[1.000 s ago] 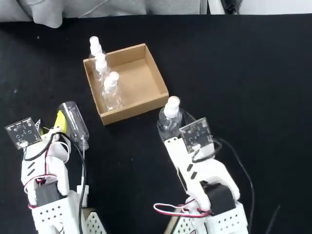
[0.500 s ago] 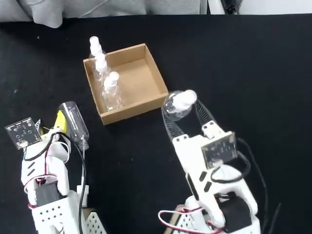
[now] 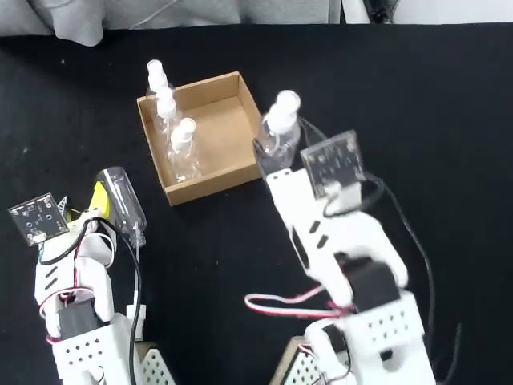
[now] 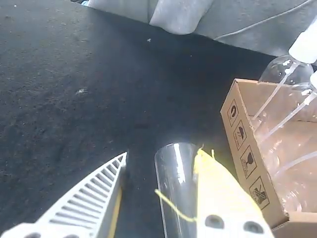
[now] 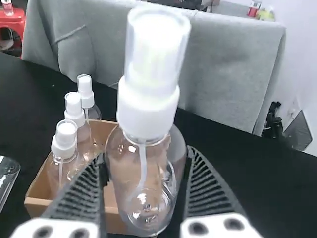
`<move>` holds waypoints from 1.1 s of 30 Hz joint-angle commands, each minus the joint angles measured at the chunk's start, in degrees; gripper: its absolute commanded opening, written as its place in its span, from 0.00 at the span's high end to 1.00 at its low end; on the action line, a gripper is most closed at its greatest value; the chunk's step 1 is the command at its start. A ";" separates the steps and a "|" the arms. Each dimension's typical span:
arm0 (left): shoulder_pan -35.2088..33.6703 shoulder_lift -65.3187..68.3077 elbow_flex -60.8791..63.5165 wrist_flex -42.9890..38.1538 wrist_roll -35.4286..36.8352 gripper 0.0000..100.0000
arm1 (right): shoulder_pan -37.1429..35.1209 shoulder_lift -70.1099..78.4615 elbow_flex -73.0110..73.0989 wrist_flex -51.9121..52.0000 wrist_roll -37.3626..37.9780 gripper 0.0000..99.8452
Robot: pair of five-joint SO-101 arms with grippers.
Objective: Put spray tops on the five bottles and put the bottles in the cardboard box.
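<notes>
Nearest, the left hand (image 4: 163, 201) is part open beside an uncapped bottle (image 3: 122, 200) over the black bench (image 3: 417, 104), near the cardboard box (image 3: 252, 100). Farther on, the right hand (image 5: 144, 201) is clamped on an upright capped bottle (image 3: 276, 136) at the box's right wall. Three capped bottles (image 3: 183, 148) line the box's left wall.

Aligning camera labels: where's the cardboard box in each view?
High view: cardboard box upper middle, held capped bottle by its right wall.
Left wrist view: cardboard box beyond the uncapped bottle.
Right wrist view: cardboard box behind the held capped bottle.
Shared landmark: three capped bottles inside it.
</notes>
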 commanded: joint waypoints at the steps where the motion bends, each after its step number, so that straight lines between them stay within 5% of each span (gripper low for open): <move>1: -0.22 -0.70 1.54 -1.23 -0.26 0.80 | 1.14 7.69 -5.41 -4.84 -0.62 0.98; 15: -0.13 -0.62 1.54 -1.23 -0.26 0.80 | 0.53 32.31 -15.69 -15.74 -0.88 0.98; 23: -0.13 -0.62 1.54 -1.23 -0.35 0.80 | -0.18 45.85 -20.35 -26.81 -7.65 0.98; 33: 0.04 -0.53 1.54 -1.23 -0.53 0.80 | -0.18 62.64 -33.27 -27.87 -7.82 0.98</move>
